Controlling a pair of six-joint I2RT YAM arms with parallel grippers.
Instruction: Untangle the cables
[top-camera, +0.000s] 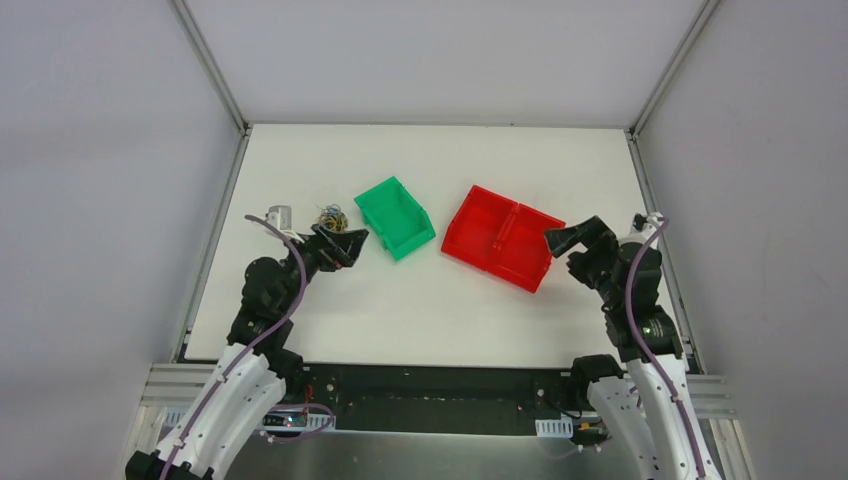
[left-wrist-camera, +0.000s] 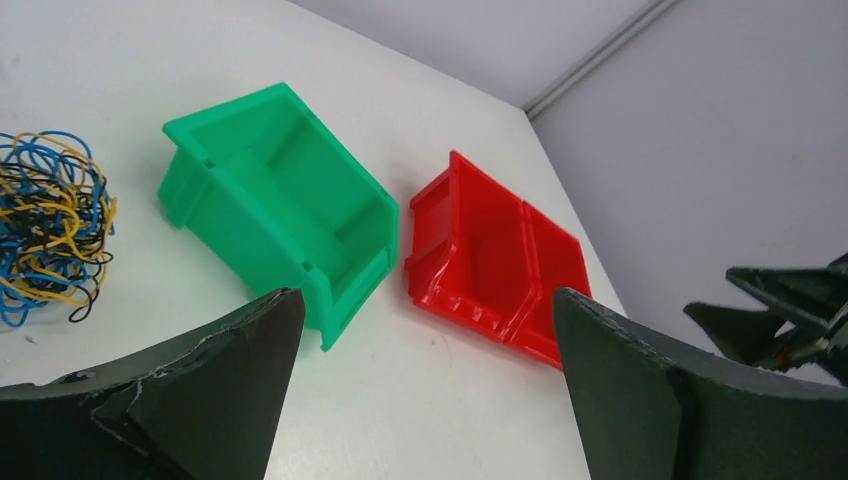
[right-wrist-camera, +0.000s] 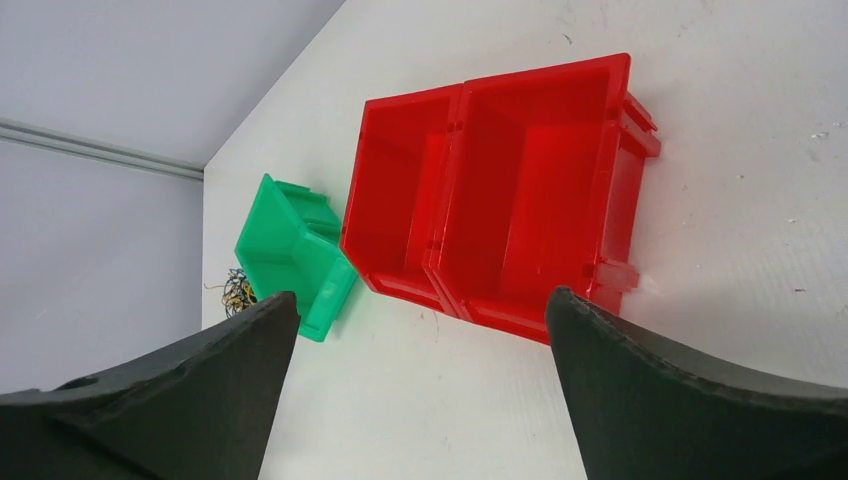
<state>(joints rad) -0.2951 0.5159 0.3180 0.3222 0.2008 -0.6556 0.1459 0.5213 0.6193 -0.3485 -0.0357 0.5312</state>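
My left pincer (top-camera: 348, 244), jaws spread wide and empty, hovered at the near-left of the green bin (top-camera: 395, 217). My right pincer (top-camera: 575, 238), equally open, hung well to that bin's right, past the red bin (top-camera: 503, 237). The cables (top-camera: 332, 218), one knotted ball, lay on the tabletop (top-camera: 430, 310) just left of the green bin.

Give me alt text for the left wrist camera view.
A tangled ball of blue, yellow and black cables lies on a white table, left of a green bin and red bins. The open left gripper frames the bottom edge.
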